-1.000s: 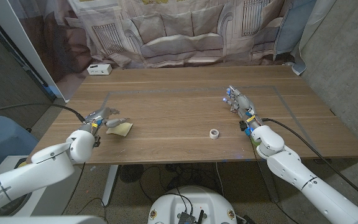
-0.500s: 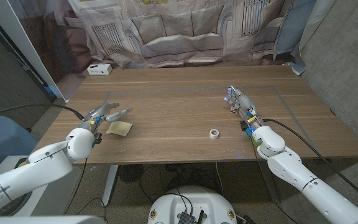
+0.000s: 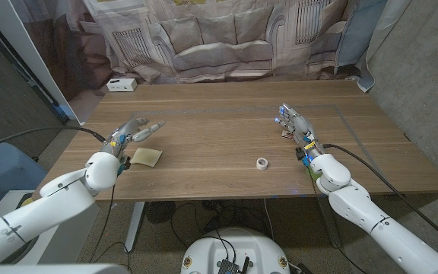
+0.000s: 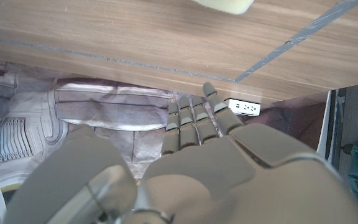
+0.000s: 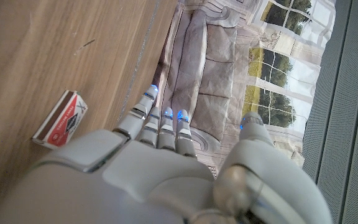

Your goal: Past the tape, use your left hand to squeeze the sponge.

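The print on the matchbox (image 5: pixel 60 117) is too small to read

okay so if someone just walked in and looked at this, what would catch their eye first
Probably the two pale robot arms reaching over the wooden table. The left hand hangs open just past the yellow sponge; the right hand waits near a small red box, a tape roll between them.

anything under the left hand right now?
Nothing is held. The left hand hovers open above bare table; the sponge lies uncovered just nearer the robot. The table directly beneath the palm is hidden.
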You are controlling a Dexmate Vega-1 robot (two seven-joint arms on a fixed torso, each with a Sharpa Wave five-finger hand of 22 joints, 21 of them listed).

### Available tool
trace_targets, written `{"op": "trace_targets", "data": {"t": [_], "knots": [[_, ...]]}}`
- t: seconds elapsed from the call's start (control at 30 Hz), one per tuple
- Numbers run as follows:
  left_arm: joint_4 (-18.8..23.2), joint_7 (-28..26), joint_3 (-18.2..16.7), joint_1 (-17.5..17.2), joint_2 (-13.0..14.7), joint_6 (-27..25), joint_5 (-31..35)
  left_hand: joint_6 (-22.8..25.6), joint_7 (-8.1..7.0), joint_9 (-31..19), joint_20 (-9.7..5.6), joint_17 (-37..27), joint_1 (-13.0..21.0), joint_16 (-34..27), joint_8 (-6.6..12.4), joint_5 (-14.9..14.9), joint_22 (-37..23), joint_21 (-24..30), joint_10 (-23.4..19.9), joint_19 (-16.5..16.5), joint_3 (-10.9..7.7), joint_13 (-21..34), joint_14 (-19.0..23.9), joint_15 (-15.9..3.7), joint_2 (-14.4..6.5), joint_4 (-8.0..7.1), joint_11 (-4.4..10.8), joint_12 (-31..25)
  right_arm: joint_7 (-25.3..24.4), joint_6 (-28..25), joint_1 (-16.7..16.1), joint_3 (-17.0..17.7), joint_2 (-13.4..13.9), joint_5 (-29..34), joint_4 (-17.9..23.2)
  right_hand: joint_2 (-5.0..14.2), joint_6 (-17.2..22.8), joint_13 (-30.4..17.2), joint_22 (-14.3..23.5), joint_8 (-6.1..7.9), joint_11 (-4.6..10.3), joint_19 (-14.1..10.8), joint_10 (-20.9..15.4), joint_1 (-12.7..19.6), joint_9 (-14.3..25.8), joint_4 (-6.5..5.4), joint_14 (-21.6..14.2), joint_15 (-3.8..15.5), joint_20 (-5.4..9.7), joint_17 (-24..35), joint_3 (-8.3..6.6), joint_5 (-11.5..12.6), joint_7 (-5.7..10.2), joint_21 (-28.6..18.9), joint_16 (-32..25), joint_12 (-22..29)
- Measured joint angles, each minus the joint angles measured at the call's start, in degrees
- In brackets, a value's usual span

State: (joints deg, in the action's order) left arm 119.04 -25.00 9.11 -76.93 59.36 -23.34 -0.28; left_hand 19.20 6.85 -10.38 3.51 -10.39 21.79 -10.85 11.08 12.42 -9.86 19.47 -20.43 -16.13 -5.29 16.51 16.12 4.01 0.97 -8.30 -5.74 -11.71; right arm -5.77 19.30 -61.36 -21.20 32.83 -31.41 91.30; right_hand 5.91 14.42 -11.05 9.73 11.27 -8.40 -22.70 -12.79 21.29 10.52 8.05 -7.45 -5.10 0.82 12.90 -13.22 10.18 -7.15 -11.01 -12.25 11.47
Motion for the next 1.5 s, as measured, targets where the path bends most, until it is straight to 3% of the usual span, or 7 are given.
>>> {"op": "trace_targets", "data": {"t": [0.43, 0.63, 1.03, 1.43, 1.47, 1.5], "knots": [[-3.11, -1.09, 1.39, 3.14, -5.48, 9.57, -0.6, 2.61, -0.41, 0.0, 0.47, 0.0, -0.91, -0.62, 0.45, 0.44, -0.01, -0.01, -1.9, -1.08, 0.63, -1.03, 1.81, -1.04, 0.0, 0.3, 0.73, -0.61, 4.47, 2.51, 0.66, 0.49, 0.17, -2.3, -2.95, 0.0, 0.21, 0.0, 0.0, 0.0, 0.0, -0.01, 0.0, 0.0, 0.0, 0.0, 0.0, 0.0, 0.0, 0.0, 0.0, 0.0, 0.21, 0.0, 0.0, 0.0], [-5.71, -0.53, 2.59, 5.86, -8.82, 15.05, -2.06, 2.61, -0.41, -0.01, 0.72, -0.01, -0.9, -0.62, 0.45, 0.44, -0.01, -0.41, -1.9, -1.33, 0.71, -1.1, 1.81, -1.04, 0.0, 0.23, 0.73, -0.61, 8.11, 3.21, 1.51, 0.7, 0.62, -4.31, -5.07, -0.02, 0.21, 0.0, 0.0, 0.0, 0.32, -0.01, -0.32, -0.02, 0.0, 0.0, 0.0, -0.01, -0.01, 0.0, 0.0, 0.0, 0.21, 0.0, 0.0, 0.0], [-11.13, 1.98, 6.6, 12.33, -14.8, 20.49, -4.71, 4.36, -0.28, -0.01, 1.01, -0.01, -1.58, -0.62, 0.85, 0.73, -0.01, -0.84, -3.14, -1.62, 0.94, -1.63, 2.97, -1.12, -0.08, 0.47, 0.93, -0.61, 14.5, 4.04, 3.2, 1.46, 1.29, -8.03, -9.09, -0.25, 0.21, 0.0, 0.0, 0.0, 0.32, 0.21, -0.32, -0.25, 0.0, -0.25, 0.31, 0.31, -0.23, 0.0, 0.25, 0.0, 0.21, 0.0, 0.0, 0.0], [-19.62, 6.69, 10.99, 18.89, -19.51, 25.85, -8.36, 4.28, -0.36, -0.01, 1.51, -0.02, -2.11, -0.16, 0.35, 0.94, -0.16, -2.23, -2.49, -0.84, 0.94, -2.43, 2.36, -1.07, -0.6, 0.47, 0.94, -0.61, 13.74, 4.26, 4.42, 1.6, 0.72, -7.52, -10.19, -0.54, 0.21, 0.0, 0.0, 0.0, 0.32, 0.52, -0.31, -0.54, 0.0, -0.32, 0.31, 0.31, 0.09, 0.0, 0.32, 0.0, 0.21, -0.01, 0.0, 0.0], [-20.85, 8.54, 11.36, 19.63, -20.07, 29.14, -9.59, 4.21, -0.43, -0.01, 1.51, -0.02, -2.11, -0.16, 0.34, 0.94, -0.16, -2.38, -2.49, -0.85, 0.94, -2.54, 2.2, -0.91, -0.61, 0.47, 0.94, -0.61, 13.27, 4.26, 4.95, 1.39, 0.16, -7.08, -10.0, -0.54, 0.21, 0.0, 0.0, 0.0, 0.31, 0.52, -0.31, -0.54, 0.0, -0.42, 0.31, 0.31, 0.08, 0.0, 0.42, 0.0, 0.21, 0.0, 0.0, 0.0], [-21.63, 8.54, 11.6, 20.08, -20.46, 29.14, -9.59, 4.22, -0.43, -0.01, 1.38, -0.02, -2.11, -0.16, 0.34, 0.94, -0.16, -2.38, -2.27, -0.72, 1.11, -2.66, 2.06, -0.77, -0.61, 0.64, 0.72, -0.5, 12.79, 4.26, 4.95, 1.39, 0.16, -6.69, -10.0, -0.54, 0.21, 0.0, 0.0, 0.0, 0.32, 0.73, -0.31, -0.54, 0.0, -0.48, 0.45, 0.17, -0.12, 0.0, 0.48, 0.0, 0.21, 0.22, 0.0, 0.0]]}}
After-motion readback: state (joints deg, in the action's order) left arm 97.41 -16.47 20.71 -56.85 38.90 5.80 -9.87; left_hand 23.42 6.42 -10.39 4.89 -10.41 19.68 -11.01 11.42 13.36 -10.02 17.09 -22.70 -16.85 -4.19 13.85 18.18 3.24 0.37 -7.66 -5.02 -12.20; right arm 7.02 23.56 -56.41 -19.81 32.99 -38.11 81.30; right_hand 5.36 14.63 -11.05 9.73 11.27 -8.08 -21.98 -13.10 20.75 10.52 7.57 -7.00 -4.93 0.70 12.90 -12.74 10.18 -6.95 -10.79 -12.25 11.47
